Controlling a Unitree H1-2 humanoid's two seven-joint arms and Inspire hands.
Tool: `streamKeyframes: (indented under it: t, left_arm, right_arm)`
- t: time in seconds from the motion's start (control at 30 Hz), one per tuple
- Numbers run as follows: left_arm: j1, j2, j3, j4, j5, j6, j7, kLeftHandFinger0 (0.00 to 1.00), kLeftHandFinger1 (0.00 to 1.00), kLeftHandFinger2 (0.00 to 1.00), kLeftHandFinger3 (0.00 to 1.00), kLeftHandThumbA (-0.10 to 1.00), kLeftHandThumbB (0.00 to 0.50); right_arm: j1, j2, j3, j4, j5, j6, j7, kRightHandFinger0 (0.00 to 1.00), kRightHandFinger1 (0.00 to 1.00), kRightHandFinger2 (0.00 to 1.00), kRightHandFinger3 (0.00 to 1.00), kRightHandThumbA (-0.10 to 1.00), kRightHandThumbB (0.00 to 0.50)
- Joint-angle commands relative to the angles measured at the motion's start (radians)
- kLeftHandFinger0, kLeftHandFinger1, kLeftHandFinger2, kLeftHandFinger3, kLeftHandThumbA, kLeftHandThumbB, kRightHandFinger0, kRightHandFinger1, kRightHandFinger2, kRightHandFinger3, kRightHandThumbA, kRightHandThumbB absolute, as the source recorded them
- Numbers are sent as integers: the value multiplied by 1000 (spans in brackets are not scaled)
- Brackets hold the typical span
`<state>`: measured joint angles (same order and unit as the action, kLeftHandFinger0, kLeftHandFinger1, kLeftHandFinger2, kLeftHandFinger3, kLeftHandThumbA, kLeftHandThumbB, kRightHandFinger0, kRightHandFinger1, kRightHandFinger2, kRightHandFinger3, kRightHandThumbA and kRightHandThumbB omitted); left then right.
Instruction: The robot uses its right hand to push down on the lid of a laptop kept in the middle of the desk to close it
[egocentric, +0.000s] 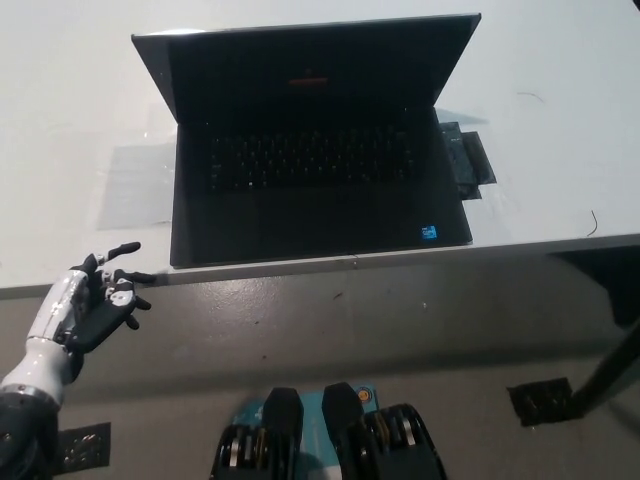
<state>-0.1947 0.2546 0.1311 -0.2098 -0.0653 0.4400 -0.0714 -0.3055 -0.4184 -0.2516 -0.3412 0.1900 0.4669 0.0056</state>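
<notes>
A black laptop (310, 150) sat open in the middle of the white bench (70, 110), its lid (305, 55) tilted up and away, its keyboard (312, 157) facing the robot, its front edge close to the bench's near edge. A small dark object (467, 162) lay on the bench just beside the laptop's right side. The white left hand (95, 305) rested low at the left, below the bench edge, fingers spread and holding nothing. The right hand was out of view.
</notes>
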Motion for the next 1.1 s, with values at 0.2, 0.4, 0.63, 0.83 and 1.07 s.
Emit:
streamKeyframes:
  t: [0.2,0.4,0.63,0.83,1.07]
  left_arm:
    - [-12,33,5,-15,-5,19,-20,382,430,558,783,139,0]
    - [-14,30,4,-12,-10,15,-24,381,428,558,772,135,0]
    - [-16,34,0,-19,-4,21,-29,388,433,575,775,151,0]
    - [-29,36,-3,-10,-8,24,-33,374,437,576,766,163,0]
    - [-27,36,-11,-13,-3,30,-29,381,436,565,761,144,0]
  right_arm:
    - [-312,-129,187,8,-54,3,8,1000,1000,1000,1000,1000,318]
    - [-486,-70,274,138,-103,3,42,1000,1000,983,1000,1000,298]
    - [-597,25,358,222,-149,-33,57,1000,1000,1000,1000,1000,337]
    - [-654,84,379,299,-168,-82,73,1000,1000,1000,1000,1000,308]
    - [-711,175,480,514,-205,-205,134,1000,1000,1000,1000,1000,406]
